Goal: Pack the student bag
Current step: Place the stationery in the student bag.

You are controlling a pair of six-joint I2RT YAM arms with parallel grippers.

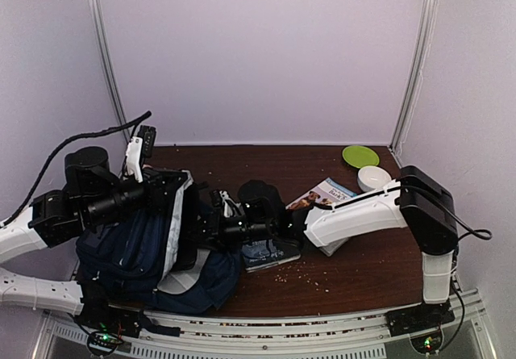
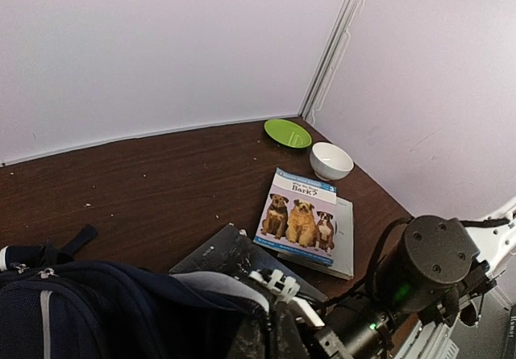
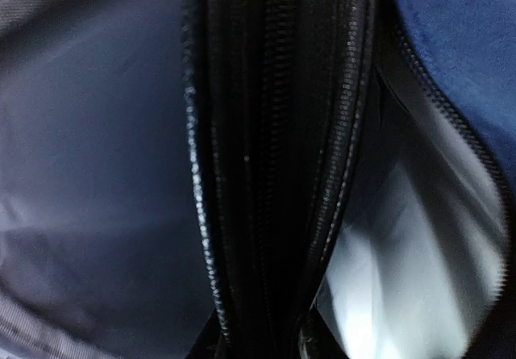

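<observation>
Now left gripper [image 1: 179,191] fully closed, hold unclear; right gripper [image 1: 216,214] inside student bag [image 1: 129,254], jaw gap unclear; keep mouth spread, advance slowly

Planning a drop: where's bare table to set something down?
Free: back strip of table along the wall, between student bag and green plate; front-right, between books and near edge. Crowded: left around the bag; back-right corner with plate, bowl, books.
</observation>
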